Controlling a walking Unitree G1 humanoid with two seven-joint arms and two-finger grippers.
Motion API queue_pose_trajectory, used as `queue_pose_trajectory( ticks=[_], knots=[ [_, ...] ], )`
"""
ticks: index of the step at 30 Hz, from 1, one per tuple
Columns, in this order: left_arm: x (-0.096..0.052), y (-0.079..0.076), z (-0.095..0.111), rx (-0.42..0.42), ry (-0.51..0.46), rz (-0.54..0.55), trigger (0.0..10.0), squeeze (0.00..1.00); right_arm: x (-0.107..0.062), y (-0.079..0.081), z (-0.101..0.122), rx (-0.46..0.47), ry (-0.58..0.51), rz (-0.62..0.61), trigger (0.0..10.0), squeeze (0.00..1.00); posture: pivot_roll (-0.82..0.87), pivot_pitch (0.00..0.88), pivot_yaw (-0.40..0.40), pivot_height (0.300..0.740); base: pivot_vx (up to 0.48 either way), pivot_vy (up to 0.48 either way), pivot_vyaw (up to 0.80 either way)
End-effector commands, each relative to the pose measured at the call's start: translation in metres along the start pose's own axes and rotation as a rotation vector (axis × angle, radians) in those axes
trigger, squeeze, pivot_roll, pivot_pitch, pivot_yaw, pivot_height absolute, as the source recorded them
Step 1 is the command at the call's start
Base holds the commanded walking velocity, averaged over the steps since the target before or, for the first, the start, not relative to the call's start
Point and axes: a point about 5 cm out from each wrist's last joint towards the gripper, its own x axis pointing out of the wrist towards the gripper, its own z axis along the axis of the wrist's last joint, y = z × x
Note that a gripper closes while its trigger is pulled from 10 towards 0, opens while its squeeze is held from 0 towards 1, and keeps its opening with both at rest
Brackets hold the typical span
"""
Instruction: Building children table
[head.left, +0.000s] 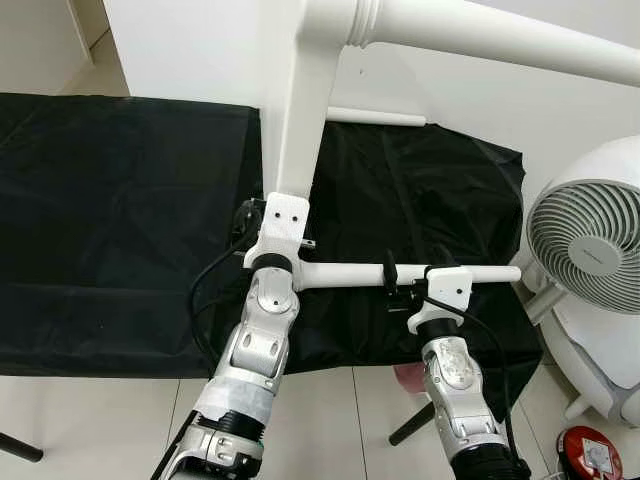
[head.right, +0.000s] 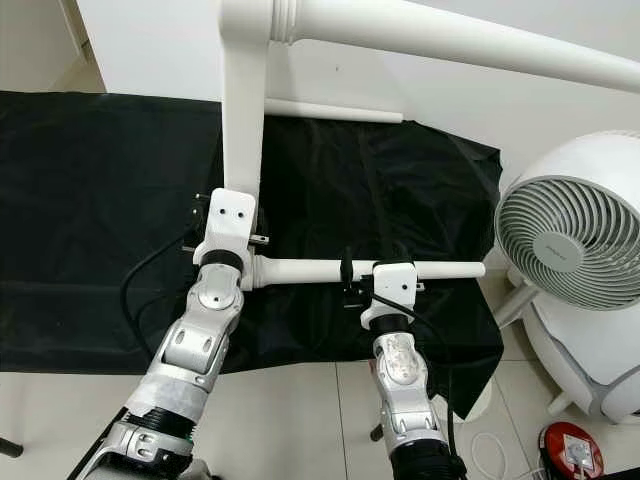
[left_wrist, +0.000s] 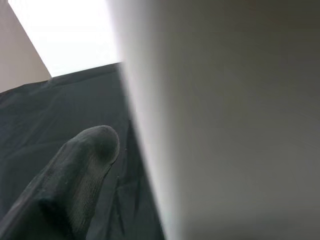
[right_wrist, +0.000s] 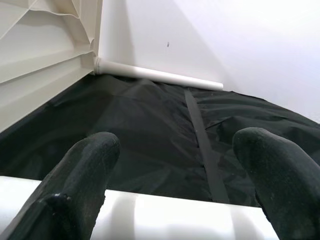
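The children's table (head.left: 330, 60) is tipped up on a black cloth (head.left: 110, 220) spread over a work table, its white top standing on edge and one fitted leg (head.left: 500, 35) jutting out high across the view. This orientation appears chosen so that the leg sockets face right. A second white leg (head.right: 310, 270) lies horizontally between the two arms, and another (head.right: 330, 112) rests on the cloth against the wall. The left pincer (head.left: 262, 225) is raised against the lower edge of the upright top, seemingly steadying it; one black finger (left_wrist: 75, 175) shows beside the white panel, but whether it grips cannot be told. The right pincer (head.right: 385, 268) reaches forward with its wrist level, its fingers (right_wrist: 75, 185) set wide astride the horizontal leg (not visibly pinching it). Both arms are bent at the elbow and extended ahead. A white fan (head.left: 590, 250) stands to the right.
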Motion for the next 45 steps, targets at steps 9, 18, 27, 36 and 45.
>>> queue_pose_trajectory(
  ticks=[9,18,27,36,45],
  knots=[
    [0.0,-0.017,0.015,-0.052,-0.025,0.163,10.0,0.0,-0.001,-0.001,-0.001,-0.007,0.014,-0.014,10.0,0.0,0.01,0.043,-0.045,0.74,0.0,0.0,0.0],
    [0.002,-0.013,0.005,-0.037,0.035,0.249,8.3,0.0,-0.001,-0.001,-0.001,-0.003,0.013,-0.024,10.0,0.0,0.0,0.045,-0.04,0.74,0.0,0.0,0.0],
    [0.013,-0.01,0.005,-0.085,0.055,0.261,10.0,0.0,-0.001,-0.002,-0.001,0.001,0.015,-0.034,10.0,0.0,0.0,0.048,-0.038,0.74,0.0,0.0,0.0],
    [0.023,-0.011,0.01,-0.103,0.05,0.274,10.0,0.0,-0.001,-0.002,-0.001,0.002,0.016,-0.043,10.0,0.0,-0.01,0.046,-0.036,0.74,0.0,0.0,0.0],
    [0.032,-0.008,0.014,-0.13,0.045,0.294,1.9,0.0,-0.001,-0.003,0.0,0.001,0.014,-0.052,10.0,0.0,-0.02,0.044,-0.03,0.74,0.0,0.0,0.0]
  ],
)
